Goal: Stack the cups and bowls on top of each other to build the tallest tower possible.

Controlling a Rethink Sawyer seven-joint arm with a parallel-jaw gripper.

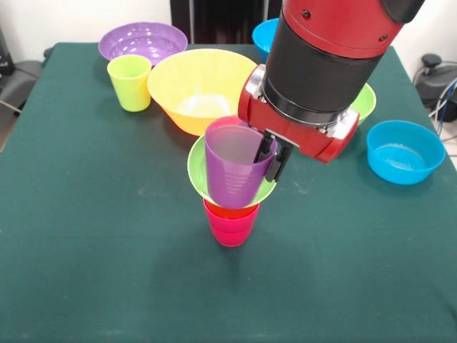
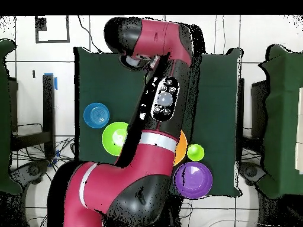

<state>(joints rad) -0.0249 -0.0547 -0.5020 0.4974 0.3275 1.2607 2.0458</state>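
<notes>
In the front view the tower stands mid-table. A red-pink cup [image 1: 228, 227] is lowest, with an orange cup [image 1: 230, 211] nested in it and a small lime green bowl [image 1: 198, 171] on top. A purple cup [image 1: 230, 175] is held slightly tilted above that bowl. My gripper [image 1: 269, 164] is shut on the purple cup's right wall, one finger inside and one outside. Loose pieces are a lime green cup [image 1: 130, 82], a purple bowl [image 1: 143, 41], a big orange-yellow bowl [image 1: 200, 89], two blue bowls [image 1: 405, 151] [image 1: 264, 34] and a lime green bowl [image 1: 365, 103]. In the overhead view my arm hides the tower and gripper.
The overhead view shows a blue bowl [image 2: 96, 114], a lime green bowl [image 2: 114, 138], the purple bowl [image 2: 193, 179], the lime green cup [image 2: 195, 152] and a sliver of the orange-yellow bowl [image 2: 181, 148] beside my arm. The green table [image 1: 86, 250] ends near the picture's bottom.
</notes>
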